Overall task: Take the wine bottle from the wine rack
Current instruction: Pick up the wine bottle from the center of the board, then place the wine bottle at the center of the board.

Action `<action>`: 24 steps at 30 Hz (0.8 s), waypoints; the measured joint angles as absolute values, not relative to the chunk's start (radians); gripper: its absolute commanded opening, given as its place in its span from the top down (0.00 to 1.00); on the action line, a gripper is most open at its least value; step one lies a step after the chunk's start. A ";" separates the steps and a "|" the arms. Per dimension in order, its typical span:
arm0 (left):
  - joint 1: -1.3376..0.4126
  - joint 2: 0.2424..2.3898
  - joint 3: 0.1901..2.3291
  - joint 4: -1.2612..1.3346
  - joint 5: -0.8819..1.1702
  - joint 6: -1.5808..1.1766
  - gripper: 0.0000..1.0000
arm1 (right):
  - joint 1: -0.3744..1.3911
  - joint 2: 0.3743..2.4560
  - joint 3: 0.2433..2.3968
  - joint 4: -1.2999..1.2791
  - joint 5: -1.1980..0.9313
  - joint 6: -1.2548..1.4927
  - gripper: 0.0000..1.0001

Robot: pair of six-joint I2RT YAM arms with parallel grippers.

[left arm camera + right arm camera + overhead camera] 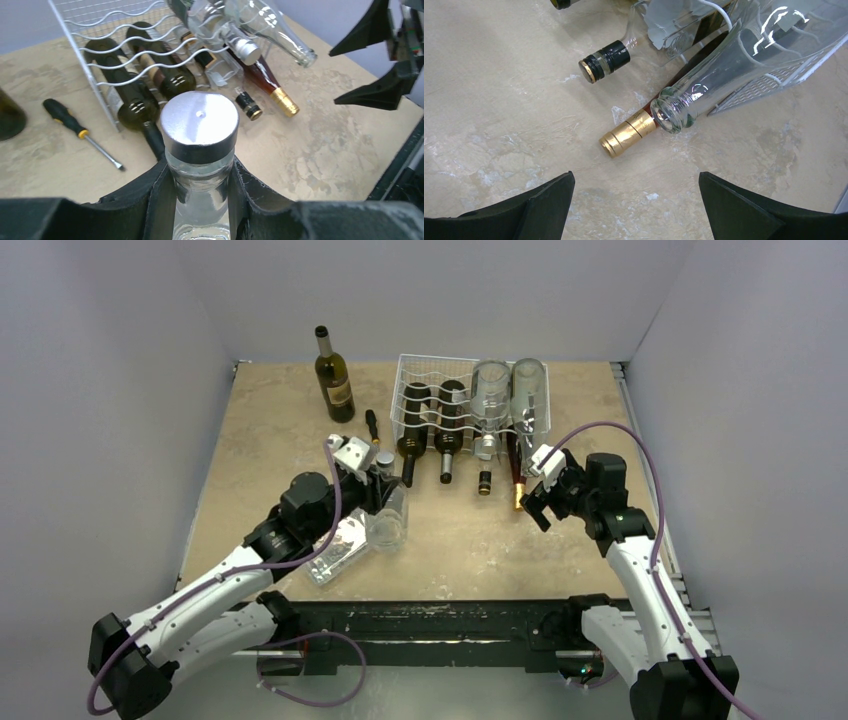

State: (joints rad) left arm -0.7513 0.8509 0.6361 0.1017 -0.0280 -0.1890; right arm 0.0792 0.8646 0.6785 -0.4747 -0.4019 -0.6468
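Glass wine bottle [199, 125] pinched between left fingers [255, 200], near wine rack [425, 368]

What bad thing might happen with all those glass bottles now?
1. The left jaws hold the clear bottle only by its smooth neck under the silver cap; it might slip or tip onto the bottle lying beside it.
2. The right jaws are open near the gold-capped bottle; the open-mouthed clear bottle pokes out just above it, so pulling one from the wine rack may drag the other out.
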 measured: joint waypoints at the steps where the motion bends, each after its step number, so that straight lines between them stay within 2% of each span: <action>1: -0.740 0.847 0.636 0.096 -0.040 -0.183 1.00 | 0.079 0.865 0.678 -0.475 -0.402 -0.647 0.01; 12: -0.586 0.848 0.644 0.099 -0.102 -0.111 1.00 | 0.079 0.865 0.678 -0.475 -0.402 -0.648 0.01; 24: -0.422 0.966 0.704 0.211 -0.081 -0.101 1.00 | 0.079 0.865 0.678 -0.476 -0.402 -0.648 0.01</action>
State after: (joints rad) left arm -0.4221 0.9661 0.7044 0.2108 -0.0811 -0.1009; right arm 0.0792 0.8646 0.6781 -0.4755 -0.4023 -0.6479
